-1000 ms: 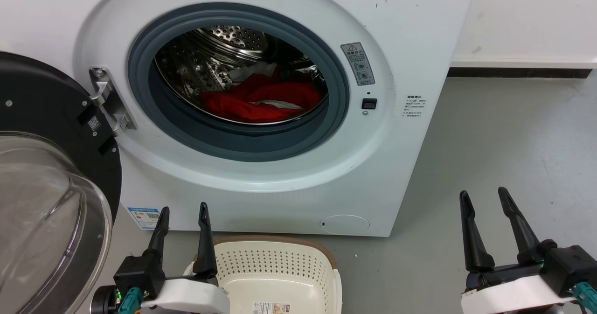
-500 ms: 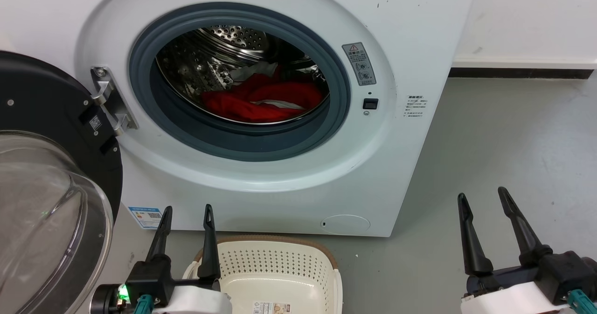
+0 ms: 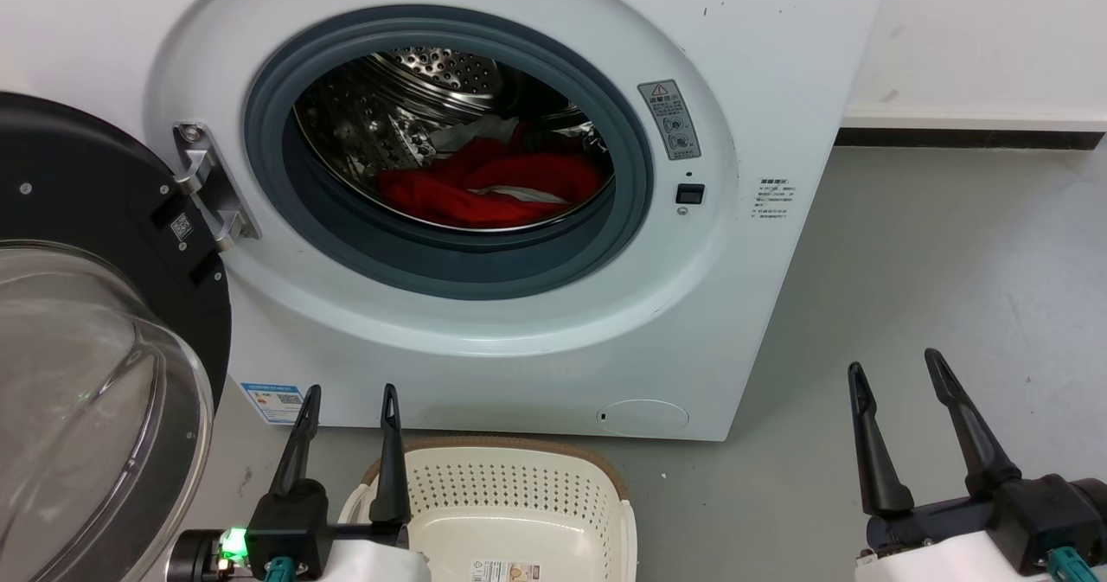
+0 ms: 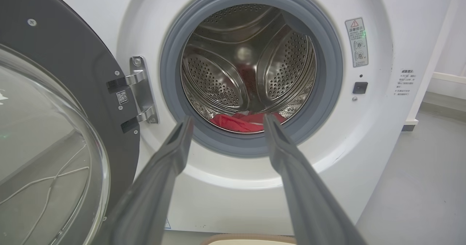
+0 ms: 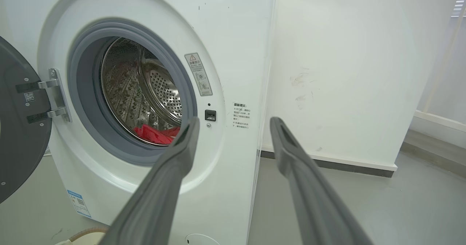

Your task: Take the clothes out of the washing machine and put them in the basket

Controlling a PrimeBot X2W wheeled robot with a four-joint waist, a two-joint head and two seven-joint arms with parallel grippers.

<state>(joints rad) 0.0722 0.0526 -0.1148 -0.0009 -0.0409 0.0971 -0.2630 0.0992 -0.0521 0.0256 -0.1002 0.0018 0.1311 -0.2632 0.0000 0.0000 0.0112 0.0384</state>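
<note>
Both arms have eased back slightly; my left gripper [image 3: 350, 389] and right gripper [image 3: 893, 360] gape wide, empty. Soft bright red clothes [image 3: 484, 193] lie far inside the white front-loading washing machine [image 3: 761, 72], with the cream perforated plastic basket [image 3: 519, 487] near. Nothing's out yet, so next, I judge, I reach through the porthole.

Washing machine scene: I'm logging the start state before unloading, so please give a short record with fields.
door: open, swung to the left
clothes: red pile in the drum
basket: on the floor before the washing machine, no clothes in the visible part
left gripper: open, holding nothing
right gripper: open, holding nothing
</note>
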